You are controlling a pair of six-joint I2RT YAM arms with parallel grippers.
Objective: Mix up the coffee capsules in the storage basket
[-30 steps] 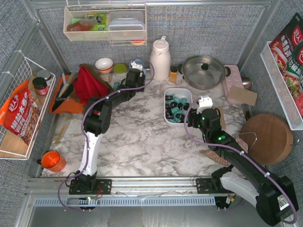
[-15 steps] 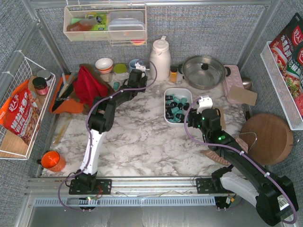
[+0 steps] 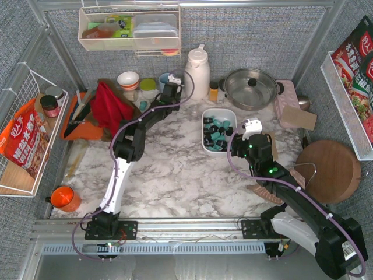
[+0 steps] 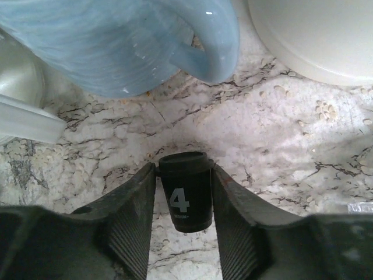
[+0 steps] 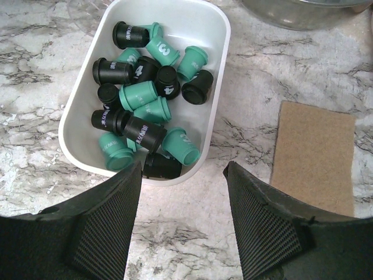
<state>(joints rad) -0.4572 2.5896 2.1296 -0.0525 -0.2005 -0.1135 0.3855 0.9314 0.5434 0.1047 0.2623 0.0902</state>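
Bright even light, soft shadows, sharp

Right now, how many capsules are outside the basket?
1 confirmed: a black capsule marked 4, between the left gripper's fingers beside the blue mug. A small teal item near the red cloth might be another; too small to tell.

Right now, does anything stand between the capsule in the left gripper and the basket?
A small clear object does. The black capsule in the left gripper has that object between it and the storage basket; the white jug stands just behind that line.
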